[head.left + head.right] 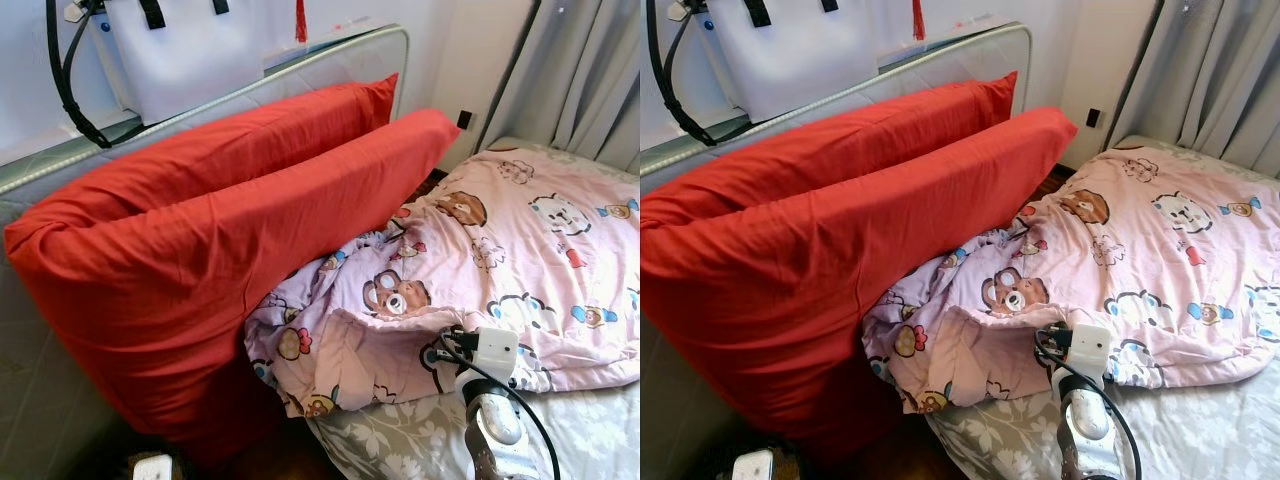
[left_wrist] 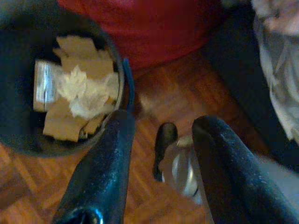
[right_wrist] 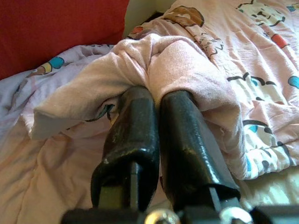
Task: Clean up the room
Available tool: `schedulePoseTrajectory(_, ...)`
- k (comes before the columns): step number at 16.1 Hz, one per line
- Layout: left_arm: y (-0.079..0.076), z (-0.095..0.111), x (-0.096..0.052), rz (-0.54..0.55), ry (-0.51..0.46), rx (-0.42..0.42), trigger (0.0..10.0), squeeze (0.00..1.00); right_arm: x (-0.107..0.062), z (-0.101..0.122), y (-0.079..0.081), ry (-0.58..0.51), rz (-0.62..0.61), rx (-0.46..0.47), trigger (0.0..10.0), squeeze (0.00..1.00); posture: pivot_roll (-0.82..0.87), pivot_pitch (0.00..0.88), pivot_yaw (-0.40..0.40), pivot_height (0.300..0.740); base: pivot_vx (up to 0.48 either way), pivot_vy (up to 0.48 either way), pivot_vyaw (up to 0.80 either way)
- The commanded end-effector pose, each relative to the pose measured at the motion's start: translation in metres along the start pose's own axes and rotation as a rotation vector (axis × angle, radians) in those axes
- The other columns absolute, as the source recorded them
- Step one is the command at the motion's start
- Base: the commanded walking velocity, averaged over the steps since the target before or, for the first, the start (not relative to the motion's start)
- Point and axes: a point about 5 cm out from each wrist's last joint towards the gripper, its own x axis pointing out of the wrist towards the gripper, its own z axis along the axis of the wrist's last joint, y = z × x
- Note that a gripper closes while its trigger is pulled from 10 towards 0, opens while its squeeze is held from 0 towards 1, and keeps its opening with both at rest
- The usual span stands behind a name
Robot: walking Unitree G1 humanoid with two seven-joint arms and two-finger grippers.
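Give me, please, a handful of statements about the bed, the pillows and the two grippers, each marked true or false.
1. The right gripper is shut on a fold of the pink quilt. True.
2. The two pillows leaning at the headboard are blue. False: both are red.
3. The left gripper is open above a wooden floor. True.
4. The bin near the left gripper holds folded clothes. False: it holds crumpled paper and bits of cardboard.
5. A white bag hangs on the wall above the headboard. True.
6. The quilt is spread flat over the whole mattress. False: it is bunched near the pillows, and grey flowered sheet shows bare.
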Motion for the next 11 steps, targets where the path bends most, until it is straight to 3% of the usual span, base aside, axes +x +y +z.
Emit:
schedulePoseTrajectory(1, 0.0026, -0.0084, -0.0026, 0.005, 0.033, -0.004, 10.0, 0.0, -0.0009, -0.0015, -0.0018, 0.01, -0.003, -0.016, 10.0, 0.0, 0.05, 0.016, -0.021, 0.74, 0.0, 0.0, 0.0)
schedulePoseTrajectory(11, 0.0027, -0.0108, -0.0031, 0.0, 0.048, 0.002, 10.0, 0.0, -0.0015, 0.0008, -0.0042, -0.011, -0.041, -0.016, 10.0, 0.0, 0.05, 0.023, -0.018, 0.74, 0.0, 0.0, 0.0)
